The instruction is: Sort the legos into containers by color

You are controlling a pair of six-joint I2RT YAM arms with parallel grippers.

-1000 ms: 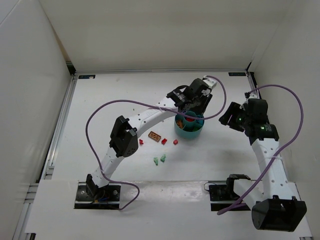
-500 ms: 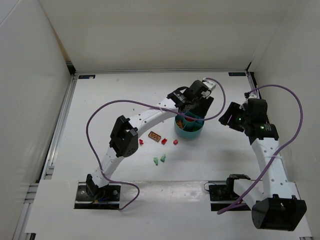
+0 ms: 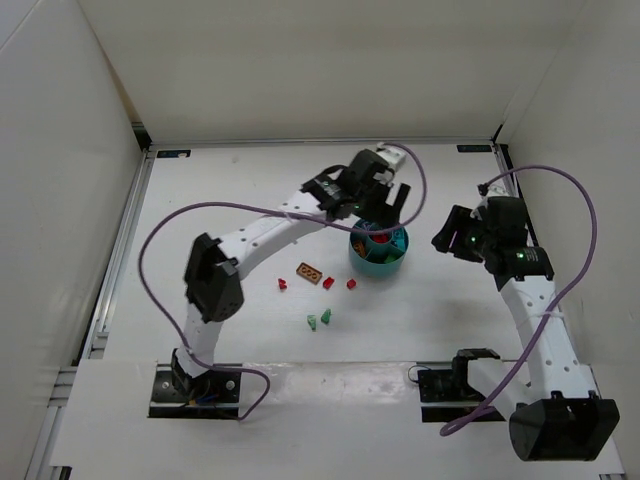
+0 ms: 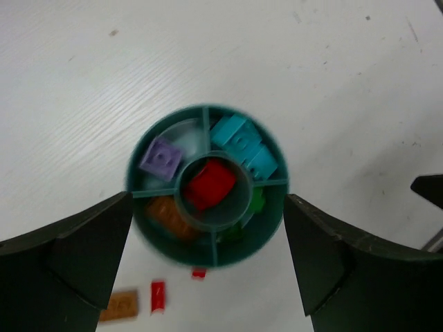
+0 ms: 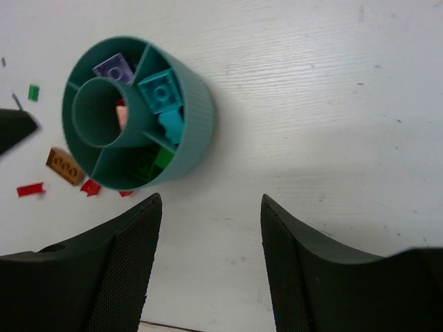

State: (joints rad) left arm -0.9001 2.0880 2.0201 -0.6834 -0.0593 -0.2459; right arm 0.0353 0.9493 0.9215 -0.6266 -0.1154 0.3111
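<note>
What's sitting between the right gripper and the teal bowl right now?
Nothing. The right wrist view shows only bare white table between the right gripper and the teal bowl; the top view agrees.

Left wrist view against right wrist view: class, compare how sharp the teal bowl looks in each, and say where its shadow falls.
Left wrist view: the round teal plastic compartment bowl looks smeared, its rim soft, like the small red brick in its centre cup. Right wrist view: the bowl is crisper, ribbed wall readable, casting a soft shadow on the white table to its right.
</note>
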